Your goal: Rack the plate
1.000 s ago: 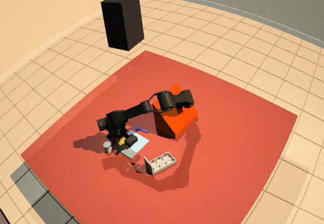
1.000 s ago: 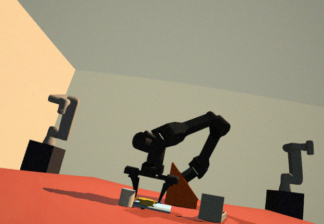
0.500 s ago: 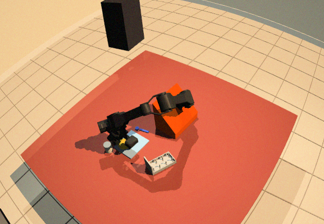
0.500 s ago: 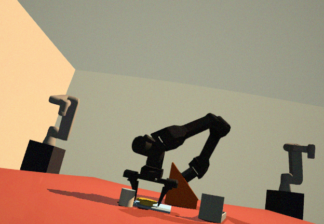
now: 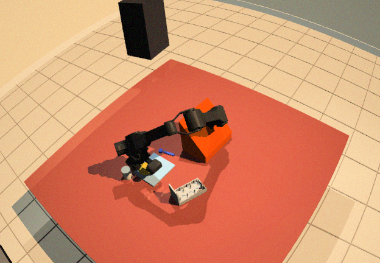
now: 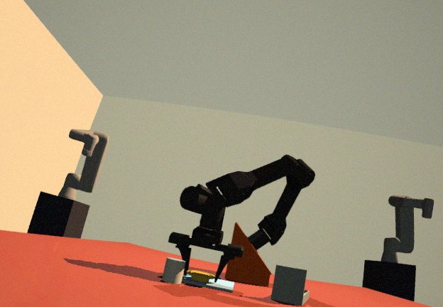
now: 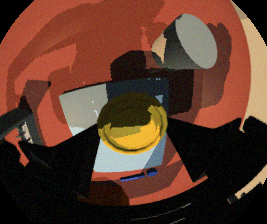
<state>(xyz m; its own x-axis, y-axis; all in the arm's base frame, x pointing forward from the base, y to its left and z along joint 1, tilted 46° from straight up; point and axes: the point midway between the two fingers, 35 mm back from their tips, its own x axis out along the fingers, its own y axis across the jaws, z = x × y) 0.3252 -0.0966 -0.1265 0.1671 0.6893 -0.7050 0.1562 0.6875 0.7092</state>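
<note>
The yellow round plate (image 5: 144, 167) (image 6: 201, 276) (image 7: 134, 141) lies about flat at the light blue board; whether it touches the board is hard to tell. My gripper (image 6: 200, 278) (image 7: 132, 123) points down and is shut on the plate, its widely spaced fingers at opposite sides of the rim. The pale dish rack (image 5: 193, 197) (image 6: 289, 284) (image 7: 13, 124) has small pegs inside and a tall panel at one end. It stands apart from the plate, to the lower right in the top view. Its slots are empty there.
The light blue board (image 5: 165, 165) (image 6: 226, 284) (image 7: 126, 164) is under the plate. A grey cup (image 5: 126, 172) (image 6: 173, 271) (image 7: 196, 42) stands close beside the gripper. A blue spoon-like thing (image 5: 168, 153) (image 7: 151, 172) lies past the board. An orange wedge (image 5: 211, 145) (image 6: 243, 264) stands by the arm's base.
</note>
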